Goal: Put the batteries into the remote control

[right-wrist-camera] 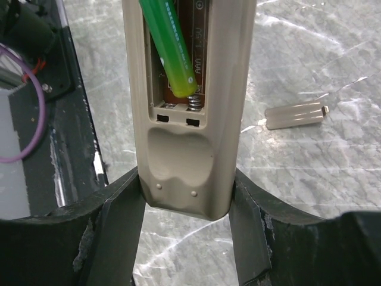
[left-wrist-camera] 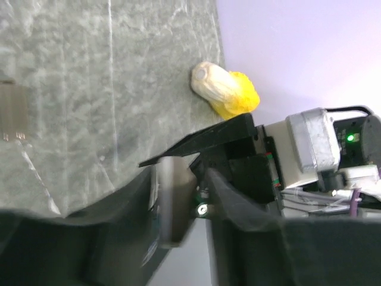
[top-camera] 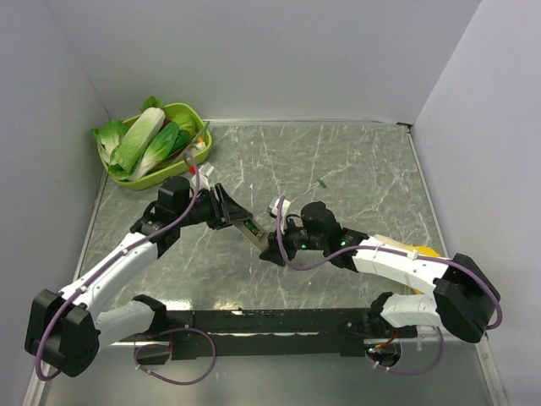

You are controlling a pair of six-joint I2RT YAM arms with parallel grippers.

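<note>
Spreading under everything, the grey marbled surface [top-camera: 363, 161] carries a green basket [top-camera: 199, 118] of leafy vegetables [top-camera: 144, 139] at its far left corner. Both arms meet at the middle, holding the remote control [right-wrist-camera: 178, 155] above it, grey-brown reverse up and compartment uncovered. The right hand [right-wrist-camera: 186, 179] grips the remote's end, fingers pressed to both sides. The left hand [left-wrist-camera: 178, 190] straddles the other end; whether it clamps I cannot tell. A yellow-and-cream lump [left-wrist-camera: 226, 90] lies near the right arm, the loose battery cover [right-wrist-camera: 296, 115] beside the remote. One green battery [right-wrist-camera: 169, 42] sits tilted in the compartment; the other battery [top-camera: 323, 182] lies well apart.
</note>
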